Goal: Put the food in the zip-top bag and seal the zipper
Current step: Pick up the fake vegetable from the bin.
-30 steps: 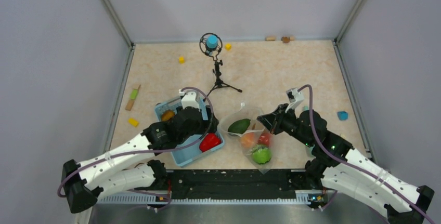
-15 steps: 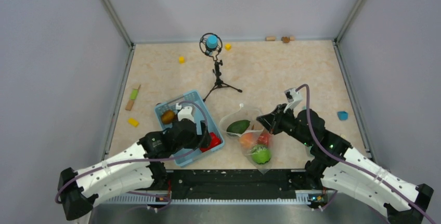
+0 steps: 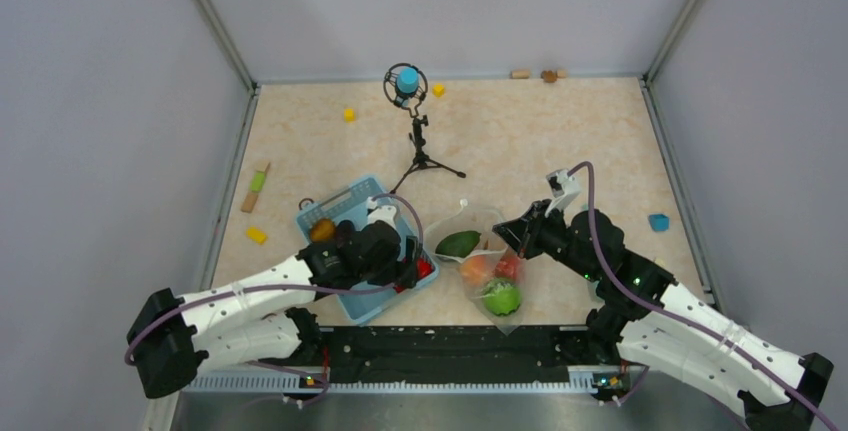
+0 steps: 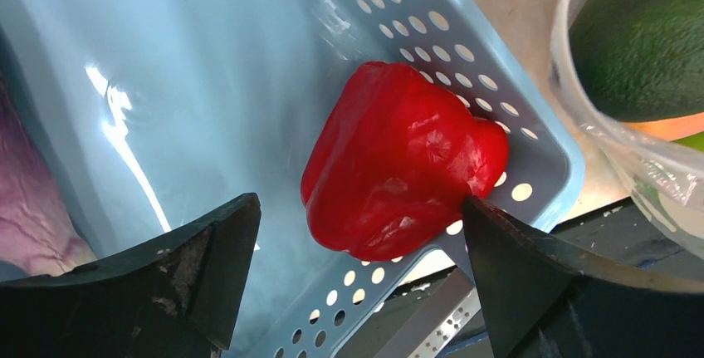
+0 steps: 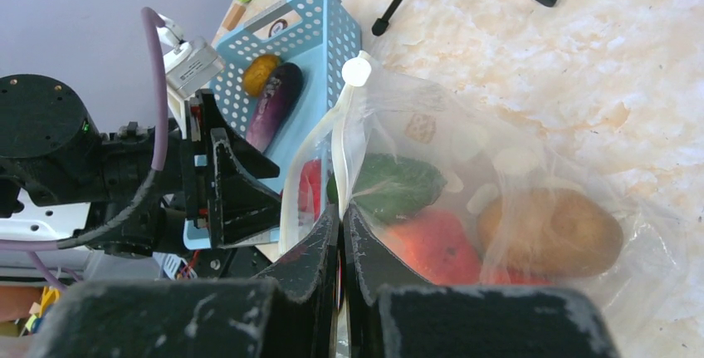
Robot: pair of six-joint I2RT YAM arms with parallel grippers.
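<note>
1. At the left, my left gripper (image 4: 357,217) hangs low inside the basket (image 4: 207,59). Its jaws are spread wide, one on each side of the pepper (image 4: 398,167). They grip nothing yet. I judge this is the set-up for a pinch.
2. The pepper lies on its side in the basket's near right corner, against the perforated wall. That corner is the one closest to the bag (image 5: 498,175), so I expect a short carry.
3. Farther back in the basket lie an aubergine (image 5: 272,107) and an orange piece (image 5: 259,71), touching each other. Both are food not yet bagged.
4. In the middle, the bag lies on the table just beside the basket, its mouth towards the far side. Inside I see a dark green piece (image 5: 390,183), a red-orange piece (image 5: 436,246), a brown piece (image 5: 552,225) and a green fruit (image 3: 502,297).
5. The zipper (image 5: 336,146) is unsealed; its two pale strips gape apart.
6. At the right, my right gripper (image 5: 340,217) is clamped tight on the bag's mouth edge. I judge it lifts that lip to keep the mouth open for the pepper.
7. Writing: the bag bears a small square print. I cannot read it.
</note>
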